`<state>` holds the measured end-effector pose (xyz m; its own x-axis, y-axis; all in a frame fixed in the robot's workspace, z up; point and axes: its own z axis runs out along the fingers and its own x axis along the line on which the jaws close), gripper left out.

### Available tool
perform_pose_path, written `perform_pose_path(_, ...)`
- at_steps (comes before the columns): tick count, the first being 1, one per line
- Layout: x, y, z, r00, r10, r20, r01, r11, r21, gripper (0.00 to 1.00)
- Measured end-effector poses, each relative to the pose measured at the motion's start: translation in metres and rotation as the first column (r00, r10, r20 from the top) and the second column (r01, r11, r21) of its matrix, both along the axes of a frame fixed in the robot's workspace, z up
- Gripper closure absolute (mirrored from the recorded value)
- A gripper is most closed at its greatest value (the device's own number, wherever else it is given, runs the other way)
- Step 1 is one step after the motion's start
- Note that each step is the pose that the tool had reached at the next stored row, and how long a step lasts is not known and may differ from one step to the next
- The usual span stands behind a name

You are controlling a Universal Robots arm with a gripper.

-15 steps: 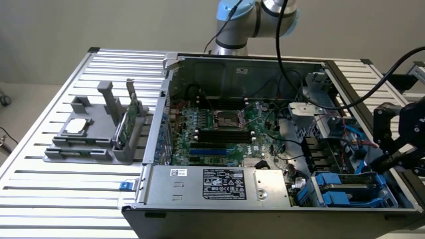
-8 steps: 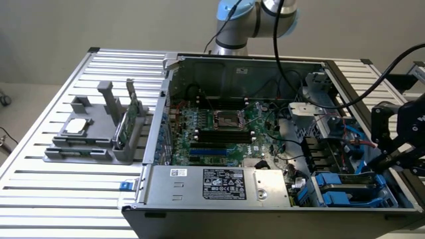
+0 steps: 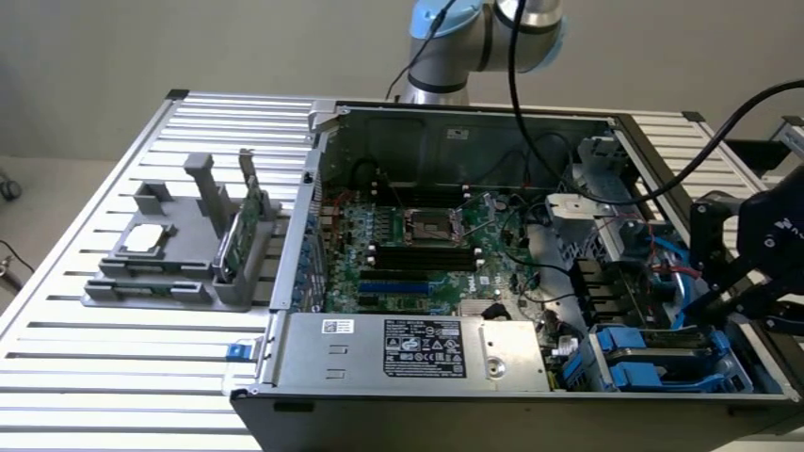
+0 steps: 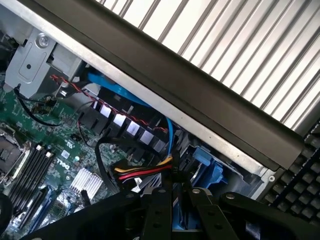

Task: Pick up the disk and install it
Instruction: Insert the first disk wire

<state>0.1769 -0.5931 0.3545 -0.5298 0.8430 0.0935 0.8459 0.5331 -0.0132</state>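
at case's (image 3: 477, 111) 4 o'clock corner: gripper (image 3: 729, 297) low, jaws narrow, seem pinching disk (image 3: 647, 363); disk looks nearly in place, not let go.

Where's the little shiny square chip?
The chip sits on the grey holder at the exterior view's left, outside the computer case, near the upright green card.

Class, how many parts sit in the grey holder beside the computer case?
3: a square silver chip lying flat, a green circuit card standing on edge nearer the case, a thin green memory stick in the front slot. Others may be hidden.
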Motion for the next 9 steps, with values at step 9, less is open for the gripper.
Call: perform_pose_path(9,-0.0008,0.0001,0.0001,0.9925,-0.122,0.0000,0.122,0.9925,-0.0003,0.83)
